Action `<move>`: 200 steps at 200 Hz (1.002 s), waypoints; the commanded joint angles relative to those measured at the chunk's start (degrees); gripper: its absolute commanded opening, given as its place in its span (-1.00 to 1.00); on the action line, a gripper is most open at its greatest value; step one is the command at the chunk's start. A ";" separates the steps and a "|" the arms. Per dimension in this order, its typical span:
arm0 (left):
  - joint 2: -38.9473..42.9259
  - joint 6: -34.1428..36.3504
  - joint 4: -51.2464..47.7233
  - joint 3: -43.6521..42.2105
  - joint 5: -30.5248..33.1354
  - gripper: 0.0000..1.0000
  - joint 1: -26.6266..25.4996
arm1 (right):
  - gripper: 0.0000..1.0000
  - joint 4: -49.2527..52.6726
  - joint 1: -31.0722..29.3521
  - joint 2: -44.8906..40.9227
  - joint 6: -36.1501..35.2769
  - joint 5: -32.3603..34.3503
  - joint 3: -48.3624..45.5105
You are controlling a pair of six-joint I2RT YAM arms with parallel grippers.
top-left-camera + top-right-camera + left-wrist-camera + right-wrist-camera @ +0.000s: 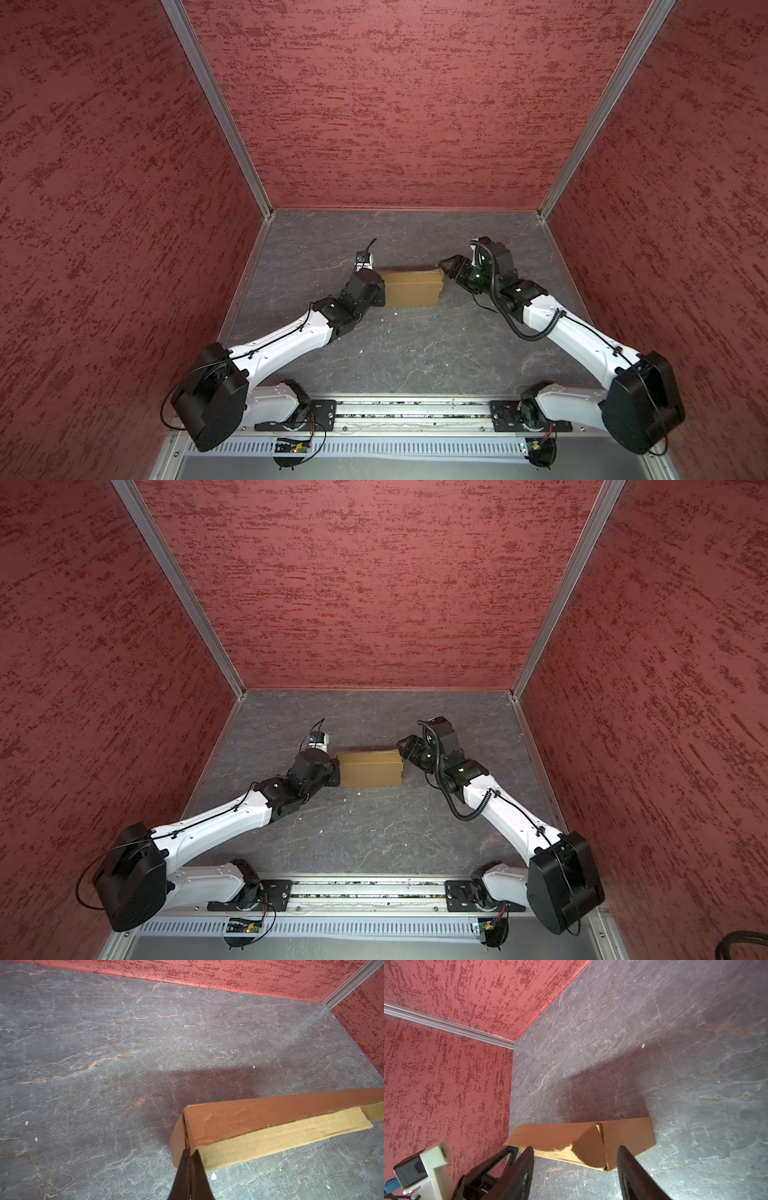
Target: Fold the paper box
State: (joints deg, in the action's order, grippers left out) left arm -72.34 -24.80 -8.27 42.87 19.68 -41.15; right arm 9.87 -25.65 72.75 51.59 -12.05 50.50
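Status: assembly is judged to be at a late stage. The paper box sits on the table at mid-depth, between the two arms. In both top views it presents as a formed rectangular body rather than a flat sheet: an upper panel and a long front panel meet along a straight crease, and no loose flaps lie spread on the table. The left tool is fully closed, with its fingers together and their tips set against the seam at the box's left-end corner. Whether a layer of cardboard is pinched between them cannot be told. The right tool stands wide open at the opposite end, one finger on each side of the right-end corner, holding nothing and showing no visible contact. Remaining work, as far as the views show, is as follows. In the right wrist view an end flap with a ragged edge stands ajar, leaving a gap at the corner seam, so that end is not closed flush. In the left wrist view a paler strip runs along the long side and stops short of the far end; whether it is tucked in cannot be determined.
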 commanded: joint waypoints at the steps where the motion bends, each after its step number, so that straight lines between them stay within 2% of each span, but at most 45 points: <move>1: -2.41 0.26 -5.71 -1.14 -1.79 -1.00 -0.43 | 0.26 -3.59 -0.09 0.92 2.13 -1.89 -0.40; 57: -3.07 0.28 -5.69 -0.77 -1.93 -1.00 -0.59 | 0.21 -6.60 -0.78 3.09 2.98 -3.67 -1.51; 174: -3.67 -0.22 -5.00 -1.26 -2.10 -1.00 -1.13 | 0.11 -7.31 -2.03 4.26 3.46 -3.33 -1.54; 200: -3.51 -0.29 -5.02 -1.30 -2.19 -1.00 -1.21 | 0.09 -5.49 -2.06 3.99 2.80 -1.43 -1.46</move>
State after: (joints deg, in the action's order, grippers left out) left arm -73.54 -24.84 -6.85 43.20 20.38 -41.52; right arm 4.60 -26.79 76.53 53.60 -14.74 48.93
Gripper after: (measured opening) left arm 0.041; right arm 0.552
